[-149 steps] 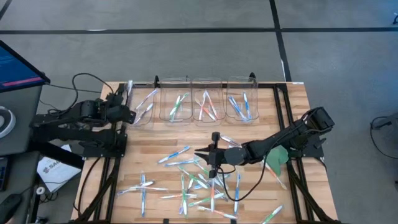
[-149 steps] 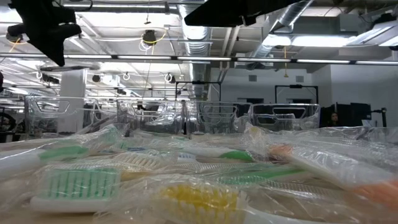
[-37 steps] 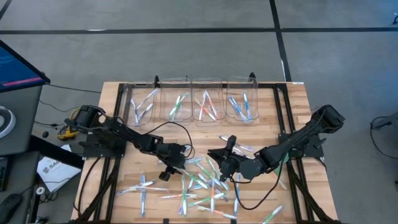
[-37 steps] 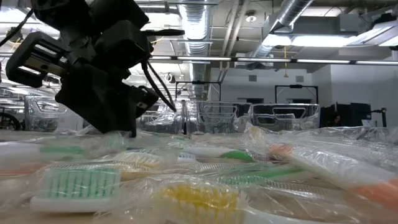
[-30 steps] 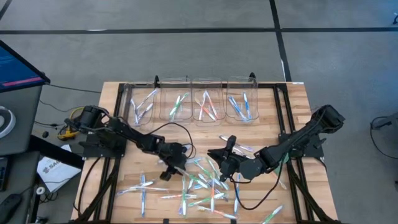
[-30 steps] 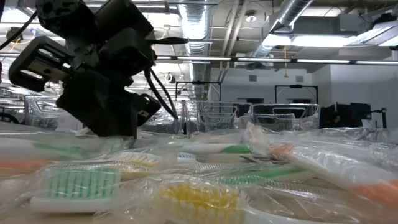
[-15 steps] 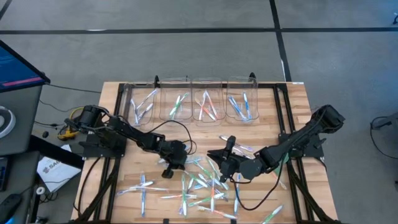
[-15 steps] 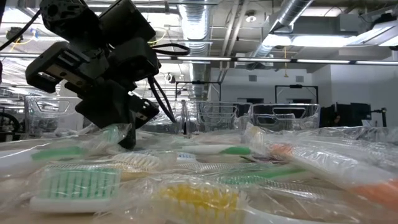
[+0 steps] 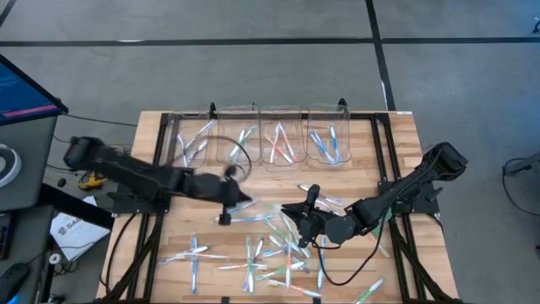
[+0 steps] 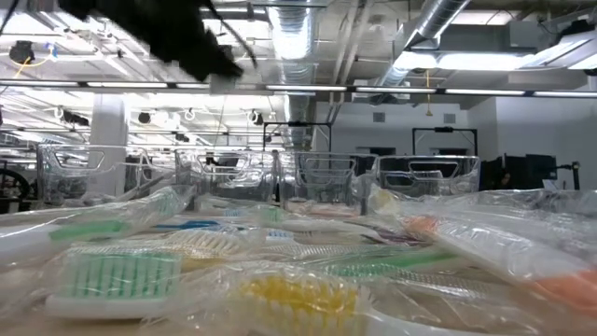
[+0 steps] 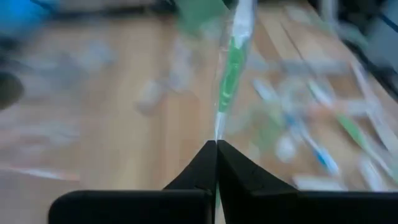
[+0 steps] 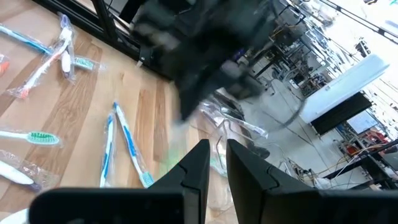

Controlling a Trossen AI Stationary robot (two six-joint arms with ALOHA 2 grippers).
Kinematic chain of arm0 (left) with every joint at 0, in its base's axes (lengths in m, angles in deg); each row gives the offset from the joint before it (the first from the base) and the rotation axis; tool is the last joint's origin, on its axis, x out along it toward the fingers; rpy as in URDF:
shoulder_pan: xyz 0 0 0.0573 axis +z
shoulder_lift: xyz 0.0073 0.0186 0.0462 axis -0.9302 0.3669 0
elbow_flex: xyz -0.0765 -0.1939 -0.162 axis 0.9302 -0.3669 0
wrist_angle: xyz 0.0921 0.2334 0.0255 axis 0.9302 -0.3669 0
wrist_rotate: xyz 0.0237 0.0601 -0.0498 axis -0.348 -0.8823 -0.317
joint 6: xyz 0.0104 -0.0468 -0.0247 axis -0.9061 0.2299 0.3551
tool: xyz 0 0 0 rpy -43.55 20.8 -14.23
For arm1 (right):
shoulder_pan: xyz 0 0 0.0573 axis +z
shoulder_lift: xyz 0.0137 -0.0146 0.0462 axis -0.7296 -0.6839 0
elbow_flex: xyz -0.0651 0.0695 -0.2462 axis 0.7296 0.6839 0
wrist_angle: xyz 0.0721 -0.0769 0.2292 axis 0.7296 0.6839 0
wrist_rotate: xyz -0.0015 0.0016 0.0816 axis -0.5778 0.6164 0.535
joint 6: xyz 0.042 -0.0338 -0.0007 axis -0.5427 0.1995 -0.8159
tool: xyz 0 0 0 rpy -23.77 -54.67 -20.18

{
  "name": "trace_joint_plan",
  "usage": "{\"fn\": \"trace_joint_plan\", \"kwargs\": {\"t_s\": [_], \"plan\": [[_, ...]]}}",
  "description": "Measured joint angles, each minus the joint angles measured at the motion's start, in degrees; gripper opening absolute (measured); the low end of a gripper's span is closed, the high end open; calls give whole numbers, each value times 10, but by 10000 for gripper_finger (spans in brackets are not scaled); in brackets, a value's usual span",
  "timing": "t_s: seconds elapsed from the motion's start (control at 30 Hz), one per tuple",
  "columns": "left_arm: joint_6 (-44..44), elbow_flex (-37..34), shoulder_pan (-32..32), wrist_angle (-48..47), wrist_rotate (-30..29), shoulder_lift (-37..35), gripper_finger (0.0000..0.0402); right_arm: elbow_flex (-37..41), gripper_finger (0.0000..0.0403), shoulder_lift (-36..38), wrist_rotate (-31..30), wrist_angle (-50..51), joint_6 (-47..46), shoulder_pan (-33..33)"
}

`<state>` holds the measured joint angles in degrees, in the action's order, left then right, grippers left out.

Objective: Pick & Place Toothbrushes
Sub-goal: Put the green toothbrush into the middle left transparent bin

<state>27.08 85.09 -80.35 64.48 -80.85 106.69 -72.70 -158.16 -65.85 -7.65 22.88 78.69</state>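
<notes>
Dozens of wrapped brushes (image 9: 270, 249) lie heaped on my wooden desk (image 9: 396, 160), crinkly clear film over bristle heads. My left tool (image 11: 216, 144), down in the heap half a second ago, has lifted clear, pressed together on a green brush (image 11: 233, 59) hanging in film. My right tool (image 9: 301, 221) stays high over the heap, nearly closed, holding nothing I can see. Farthest stand four clear bins (image 9: 257, 135) with brushes inside.
</notes>
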Motion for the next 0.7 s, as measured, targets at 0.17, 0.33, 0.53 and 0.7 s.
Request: {"fn": "trace_joint_plan", "kwargs": {"t_s": [0.17,0.33,0.53,0.7], "plan": [[-1,0,19,-21,-185,-124,0,0,48,0,0,0,0,0],[31,0,99,-29,-227,-181,0,0,48,0,0,0,0,0],[67,0,227,-62,-193,-150,0,0,48,0,0,0,0,0],[105,0,307,-55,-104,-79,0,0,48,0,0,0,0,-1]]}}
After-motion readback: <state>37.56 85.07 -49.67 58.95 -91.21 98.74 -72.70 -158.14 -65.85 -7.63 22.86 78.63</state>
